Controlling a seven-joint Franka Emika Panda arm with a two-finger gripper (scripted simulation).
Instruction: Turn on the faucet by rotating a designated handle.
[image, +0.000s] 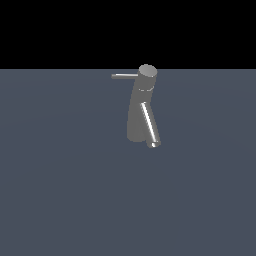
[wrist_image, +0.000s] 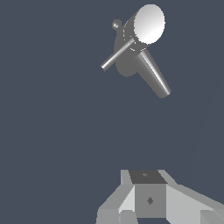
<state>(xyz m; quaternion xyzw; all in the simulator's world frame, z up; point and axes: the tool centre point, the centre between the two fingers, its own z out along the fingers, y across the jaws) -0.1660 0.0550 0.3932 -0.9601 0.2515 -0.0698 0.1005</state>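
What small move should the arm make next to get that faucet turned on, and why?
Probably bring the gripper closer to the handle. In the wrist view the gripper sits well apart from the faucet, touching nothing, and the exterior view shows no arm near it. The handle sticks out sideways from the cap toward the exterior view's left, so approach on that side.

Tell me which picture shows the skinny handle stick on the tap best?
The exterior view. There the handle shows side-on, a thin rod sticking straight out from the faucet's cap toward the exterior view's left, clear against the floor. The wrist view shows it too, slanted and lying partly across the faucet's body, so it is harder to pick out.
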